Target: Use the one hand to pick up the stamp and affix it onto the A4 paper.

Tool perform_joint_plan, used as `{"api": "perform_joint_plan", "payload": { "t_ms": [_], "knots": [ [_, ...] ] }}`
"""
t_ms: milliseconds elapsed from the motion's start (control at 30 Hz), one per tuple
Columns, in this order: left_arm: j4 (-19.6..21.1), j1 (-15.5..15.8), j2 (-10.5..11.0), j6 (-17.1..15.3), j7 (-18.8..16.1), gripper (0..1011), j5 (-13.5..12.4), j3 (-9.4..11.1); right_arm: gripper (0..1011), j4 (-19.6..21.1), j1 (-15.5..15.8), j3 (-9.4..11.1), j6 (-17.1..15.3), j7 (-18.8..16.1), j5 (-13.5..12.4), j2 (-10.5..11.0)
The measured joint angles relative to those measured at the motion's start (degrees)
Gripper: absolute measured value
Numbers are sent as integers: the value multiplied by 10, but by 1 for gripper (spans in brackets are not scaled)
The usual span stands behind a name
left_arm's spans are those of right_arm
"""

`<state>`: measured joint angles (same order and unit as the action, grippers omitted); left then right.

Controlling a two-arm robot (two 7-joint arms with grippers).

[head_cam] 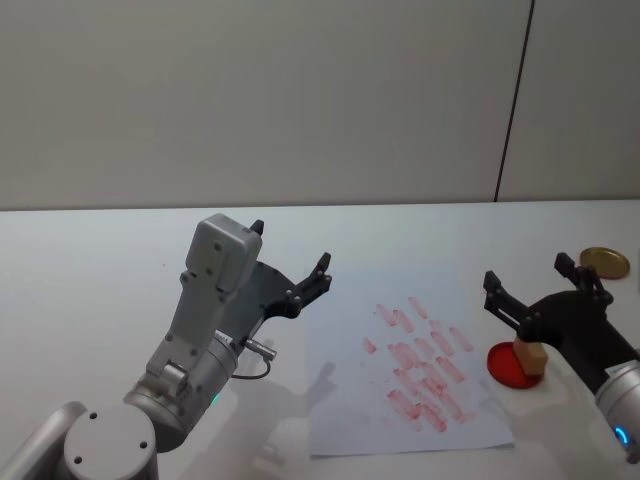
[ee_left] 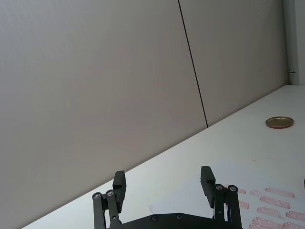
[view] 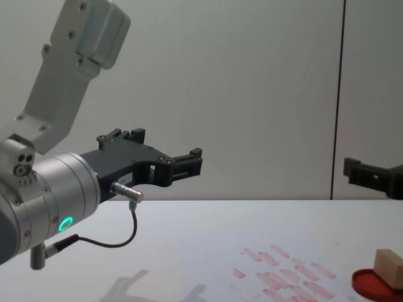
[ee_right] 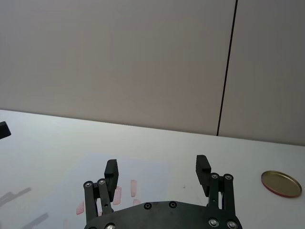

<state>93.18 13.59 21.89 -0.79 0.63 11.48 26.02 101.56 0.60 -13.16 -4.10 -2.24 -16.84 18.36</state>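
Right gripper (head_cam: 528,272) held up over the table, fingers spread apart and empty, stamp (head_cam: 531,357) beneath it on the red ink pad (head_cam: 503,367), A4 paper (head_cam: 345,400) to its left, left gripper (head_cam: 290,246) beyond, likewise spread.

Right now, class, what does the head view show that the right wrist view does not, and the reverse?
Head view, not wrist: the stamp lying on the red pad below the right claw; the whole left claw, open, left of the paper. Wrist, not head: the right claw's linkage screws, seen from behind its open fingers. Both: paper, gold lid, wall seam.
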Motion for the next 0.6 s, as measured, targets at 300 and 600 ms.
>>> {"api": "perform_joint_plan", "payload": {
  "t_ms": [300, 600],
  "knots": [
    [0, 0, 0, 0, 0, 993, 0, 0, 1001, 3, -7, -3, -51, 36, -13, -17],
    [0, 0, 0, 0, 0, 993, 0, 0, 1001, 2, -13, -2, -98, 63, -23, -29]
  ]
}}
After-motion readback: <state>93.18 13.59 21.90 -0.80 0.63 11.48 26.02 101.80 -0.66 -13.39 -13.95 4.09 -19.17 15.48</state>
